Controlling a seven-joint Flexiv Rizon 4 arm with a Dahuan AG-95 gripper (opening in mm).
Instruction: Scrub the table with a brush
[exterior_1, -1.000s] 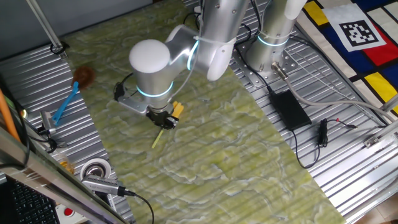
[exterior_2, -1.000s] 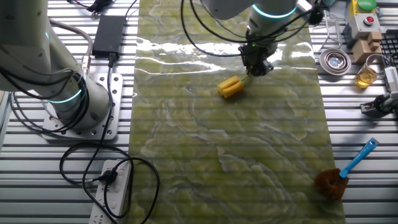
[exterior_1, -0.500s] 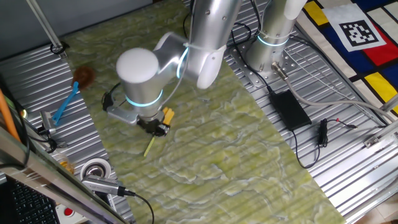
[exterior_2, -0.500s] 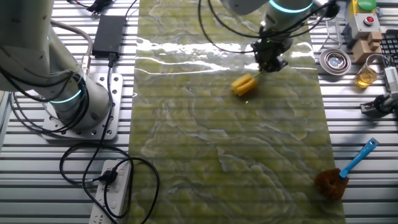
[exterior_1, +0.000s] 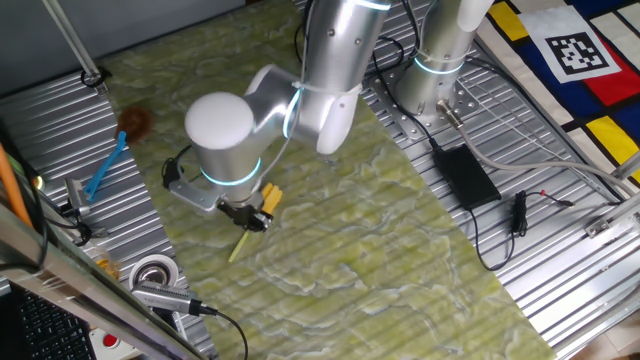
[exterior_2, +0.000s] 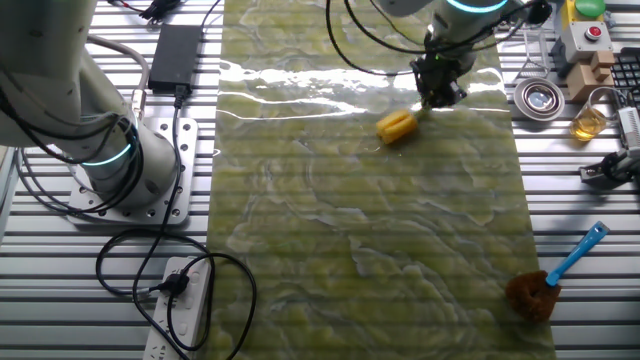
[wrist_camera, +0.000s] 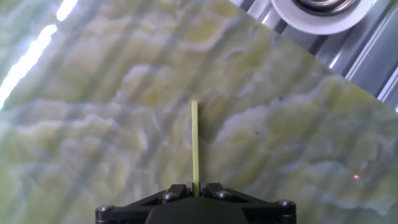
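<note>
The brush has a blocky yellow head (exterior_1: 270, 198) and a thin yellow-green handle (exterior_1: 238, 245). Its head (exterior_2: 396, 125) rests on the pale green marbled table (exterior_1: 350, 250). My gripper (exterior_1: 249, 217) is shut on the handle close to the head. In the other fixed view the gripper (exterior_2: 437, 93) stands just right of the head, near the table's far edge (exterior_2: 300, 150). In the hand view the handle (wrist_camera: 194, 143) sticks straight out from between the closed jaws of the gripper (wrist_camera: 195, 188), over the table (wrist_camera: 112, 124). The head is hidden there.
A blue-handled brush with a brown head (exterior_1: 120, 150) lies on the ribbed metal panel at the left; it shows in the other fixed view (exterior_2: 555, 275). A metal bowl with a white rim lies beside the table edge. A black power adapter (exterior_1: 465, 175) and cables lie at the right.
My gripper has dragged the brush across the table, toward the near-left in one fixed view and to the right in the other. It stays shut on the handle.
</note>
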